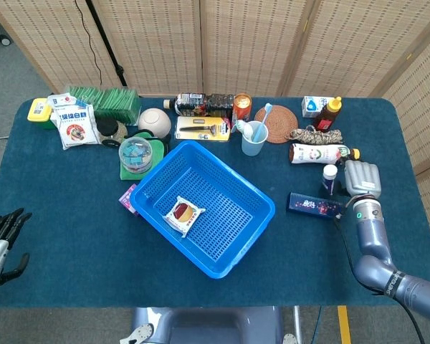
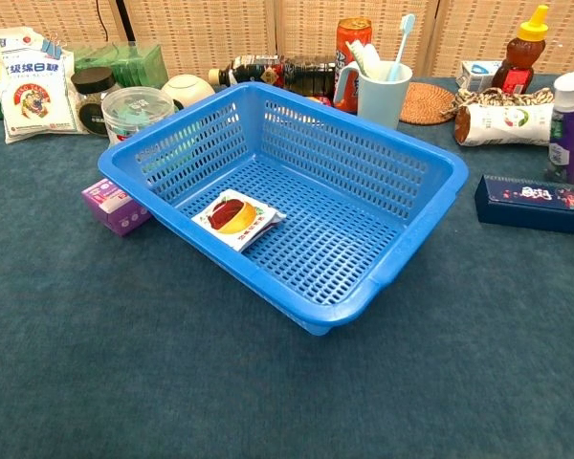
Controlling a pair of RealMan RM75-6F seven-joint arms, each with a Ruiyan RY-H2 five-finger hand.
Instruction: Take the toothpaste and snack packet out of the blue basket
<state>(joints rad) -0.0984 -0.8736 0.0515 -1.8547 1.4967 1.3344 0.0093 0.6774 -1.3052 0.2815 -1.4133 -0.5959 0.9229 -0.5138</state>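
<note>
The blue basket stands mid-table with the snack packet lying flat on its floor. The toothpaste is outside the basket at the right, upright with its white cap on top, just behind a dark blue box. My right hand is right beside the tube, back up, and has let go of it; the fingers are hidden under the hand. My left hand hangs off the table's left edge, holding nothing, fingers apart.
A cup with a toothbrush and a lying white bottle sit behind the toothpaste. A purple box and a clear jar flank the basket's left side.
</note>
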